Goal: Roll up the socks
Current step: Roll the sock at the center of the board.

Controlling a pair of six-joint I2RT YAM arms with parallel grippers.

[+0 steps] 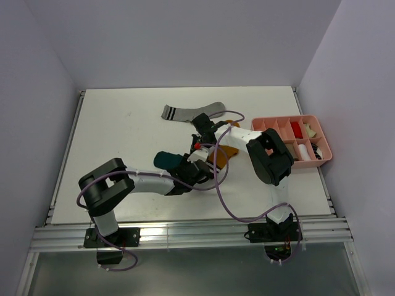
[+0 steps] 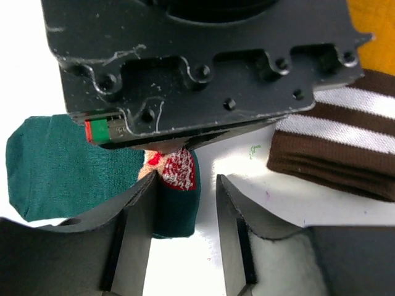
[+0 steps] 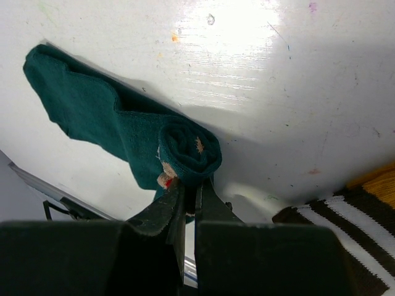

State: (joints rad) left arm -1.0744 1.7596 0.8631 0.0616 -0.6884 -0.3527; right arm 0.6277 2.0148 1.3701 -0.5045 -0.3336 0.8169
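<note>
- Two grippers converge on the teal sock (image 3: 92, 117), mid-table (image 1: 123, 123) — one end rolled.
- Right gripper (image 3: 190, 188): pinched tight on the roll.
- Left gripper (image 2: 186, 180): part-open, straddling the roll — not clamped.
- Mustard sock (image 2: 336, 145) just beside; grey sock (image 1: 191, 112) behind.

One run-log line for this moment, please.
stage: teal sock partly rolled | right tool: shut on its rolled end | left tool: open at sock's edge | grey sock: flat | mustard sock: cuff flat

The teal sock (image 3: 92, 117) was seen as soft matt knit cloth, the brown-white cuff (image 2: 345, 142) as ribbed knit, the white table (image 3: 259, 74) as smooth, glossy and scuffed.
</note>
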